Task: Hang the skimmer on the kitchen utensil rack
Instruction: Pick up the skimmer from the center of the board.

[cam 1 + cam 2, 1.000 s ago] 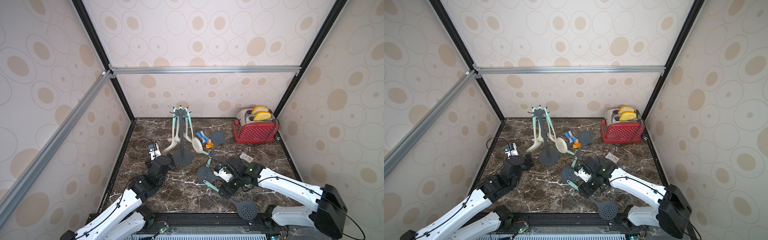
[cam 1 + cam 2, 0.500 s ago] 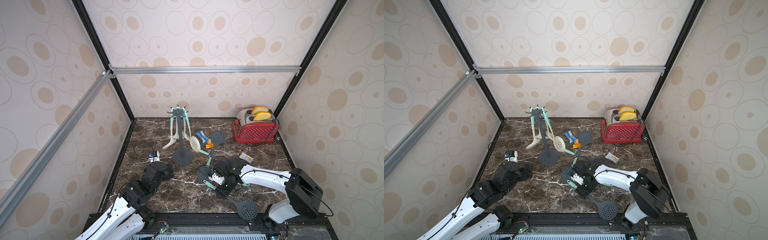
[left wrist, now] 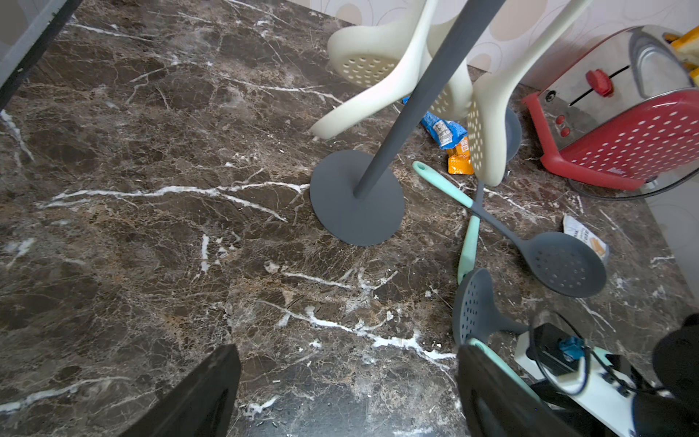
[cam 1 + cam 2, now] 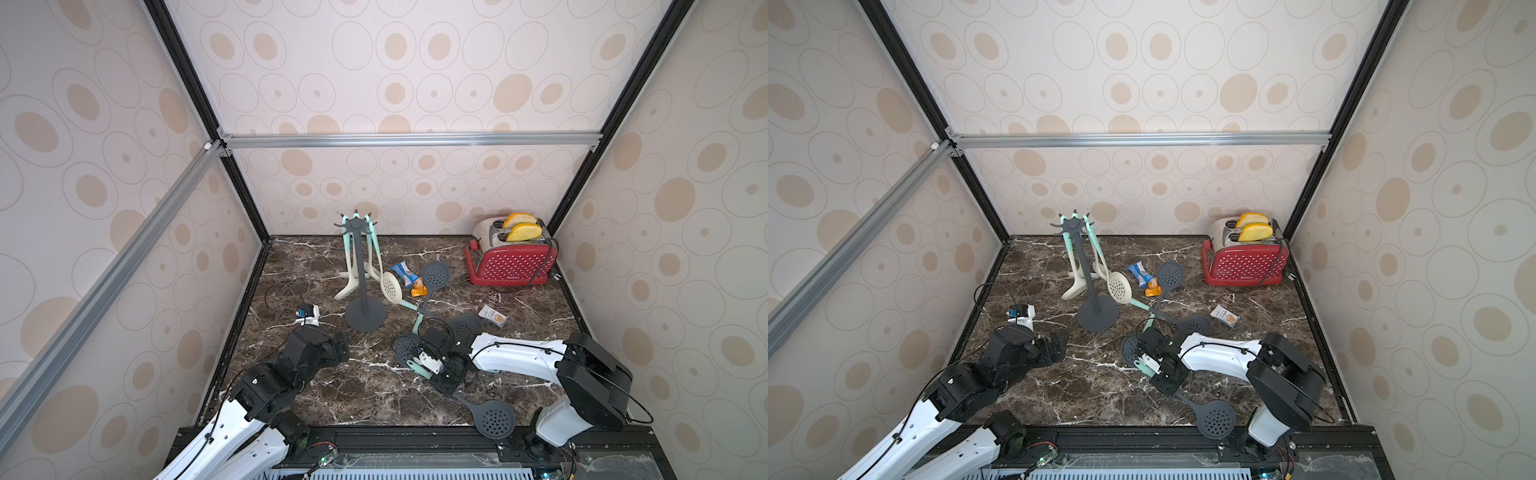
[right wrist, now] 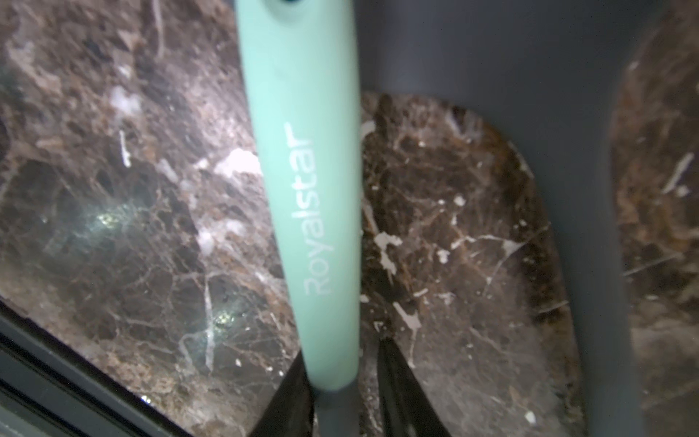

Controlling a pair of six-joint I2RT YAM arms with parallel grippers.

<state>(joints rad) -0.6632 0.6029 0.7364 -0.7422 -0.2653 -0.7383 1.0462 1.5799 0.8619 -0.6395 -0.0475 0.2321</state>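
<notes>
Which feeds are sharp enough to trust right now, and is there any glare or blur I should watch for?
Right wrist view: soft focus, the mint handle very close, its lettering still readable, glare spots on the marble. Left wrist view: crisp on the rack base. Both top views: even light, faint shadows.

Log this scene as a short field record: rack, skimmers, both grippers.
rack: kitchen utensil rack standing, cream utensils hung on it
target: dark skimmer lying near the front edge
right gripper: jaws either side of its mint handle; grip unclear
left gripper: jaws open, empty
spare: three more dark skimmers, not hung
</notes>
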